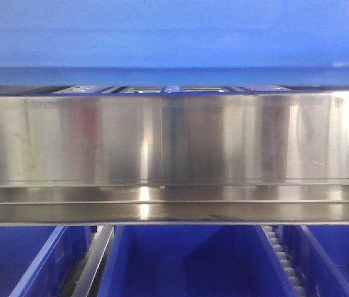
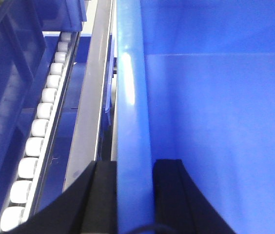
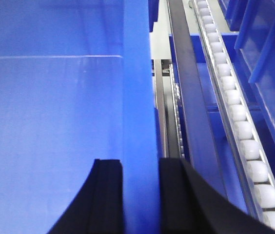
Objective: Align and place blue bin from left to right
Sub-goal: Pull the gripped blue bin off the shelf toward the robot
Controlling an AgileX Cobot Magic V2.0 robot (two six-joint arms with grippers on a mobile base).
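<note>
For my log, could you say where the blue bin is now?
In the wrist views the blue bin is held between the arms: left gripper on its left wall, right gripper on its right, roller tracks beyond.

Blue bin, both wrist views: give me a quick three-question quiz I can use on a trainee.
1. True or false: the left pincer straddles the wall of the blue bin, one finger inside, one outside.
2. In the right wrist view, what runs alongside the bin? A) a track of white rollers B) a pile of boxes C) a coiled hose
3. How many pincers, counting the right pincer, grip the bin?
Key: 1 true; 2 A; 3 two.
</note>
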